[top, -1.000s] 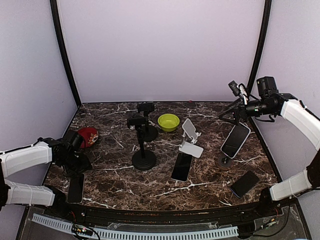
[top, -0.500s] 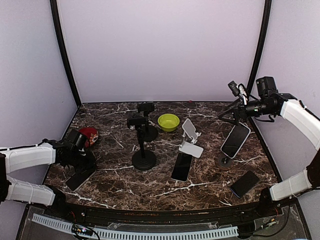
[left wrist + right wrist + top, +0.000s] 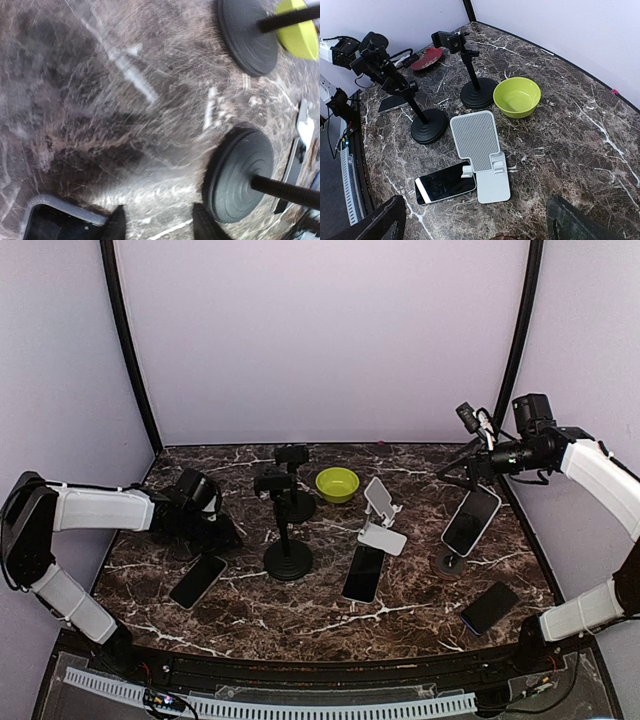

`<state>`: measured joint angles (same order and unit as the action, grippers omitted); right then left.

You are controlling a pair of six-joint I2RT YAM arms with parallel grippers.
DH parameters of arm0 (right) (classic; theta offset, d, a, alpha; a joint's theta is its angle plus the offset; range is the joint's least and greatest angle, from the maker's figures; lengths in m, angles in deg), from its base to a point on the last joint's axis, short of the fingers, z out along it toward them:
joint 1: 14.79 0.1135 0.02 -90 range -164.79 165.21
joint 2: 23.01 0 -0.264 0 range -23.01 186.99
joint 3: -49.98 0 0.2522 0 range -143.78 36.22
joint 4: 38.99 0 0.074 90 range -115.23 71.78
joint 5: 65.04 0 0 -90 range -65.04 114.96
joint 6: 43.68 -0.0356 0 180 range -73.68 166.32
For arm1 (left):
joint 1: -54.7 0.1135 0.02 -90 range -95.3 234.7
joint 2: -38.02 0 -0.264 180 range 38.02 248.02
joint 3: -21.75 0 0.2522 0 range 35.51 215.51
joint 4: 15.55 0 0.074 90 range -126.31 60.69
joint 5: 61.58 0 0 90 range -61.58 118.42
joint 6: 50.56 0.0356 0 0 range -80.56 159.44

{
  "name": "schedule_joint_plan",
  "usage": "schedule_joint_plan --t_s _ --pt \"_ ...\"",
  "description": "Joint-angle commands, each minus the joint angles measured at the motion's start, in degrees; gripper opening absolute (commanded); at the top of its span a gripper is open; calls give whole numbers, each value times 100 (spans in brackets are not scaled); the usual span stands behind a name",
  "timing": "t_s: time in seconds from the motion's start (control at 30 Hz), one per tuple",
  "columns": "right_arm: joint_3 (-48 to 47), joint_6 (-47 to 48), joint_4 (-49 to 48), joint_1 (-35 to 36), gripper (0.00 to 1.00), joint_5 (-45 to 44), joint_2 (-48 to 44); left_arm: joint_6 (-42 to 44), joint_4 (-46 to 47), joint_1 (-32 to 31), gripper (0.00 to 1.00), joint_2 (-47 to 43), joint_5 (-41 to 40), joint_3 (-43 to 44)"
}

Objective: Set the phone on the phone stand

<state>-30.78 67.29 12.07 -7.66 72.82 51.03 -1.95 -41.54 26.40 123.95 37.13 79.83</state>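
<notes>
I see the marble counter (image 3: 300, 620) carrying everything. My left claw (image 3: 159, 227) is low at centre left of the top view, fingers parted with only bare counter between them, gripping nothing. My right claw (image 3: 477, 224) hangs at upper right, spread wide and empty. A black stand (image 3: 288, 558) rises mid-frame. The phone (image 3: 197, 581) lies flat at lower left, near the stand's base, just below the left claw.

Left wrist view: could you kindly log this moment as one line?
left gripper: open, empty | phone: flat on table, beside gripper | nearest phone stand: no phone
</notes>
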Motion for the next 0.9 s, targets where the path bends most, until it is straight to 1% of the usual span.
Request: schedule_joint_plan --t_s 0.0,0.03,0.07,0.1,0.17,0.3,0.37,0.47,0.63,0.77,0.87 --pt "241 103 -65 38 98 7 -64 1182 -1341 -23 60 -120 -648 964" --pt "252 115 -65 33 98 10 -67 1202 -1706 -19 85 -161 -1069 1114" --pt "258 124 -67 38 98 13 -65 1204 -2074 -12 97 -202 -1400 1214" --pt "254 136 -59 34 98 13 -59 1342 -2285 9 99 -242 -1501 1252" --pt "249 157 -35 35 98 20 -32 1571 -2612 33 99 -276 -1423 1228" --pt "249 166 -30 37 98 56 -4 1567 -3549 145 99 38 -1070 1228" --pt "262 173 -30 42 98 70 -10 1721 -3684 157 99 114 -935 1079" --pt "275 180 -30 42 98 75 -6 1813 -3602 330 99 136 -661 833" --pt "281 178 -16 42 98 75 -12 1898 -3188 488 99 -16 -167 579" --pt "285 188 -16 41 98 75 -21 1921 -3067 565 99 183 -75 550" --pt "304 192 -12 42 99 70 -29 2035 -2959 570 99 335 235 533"
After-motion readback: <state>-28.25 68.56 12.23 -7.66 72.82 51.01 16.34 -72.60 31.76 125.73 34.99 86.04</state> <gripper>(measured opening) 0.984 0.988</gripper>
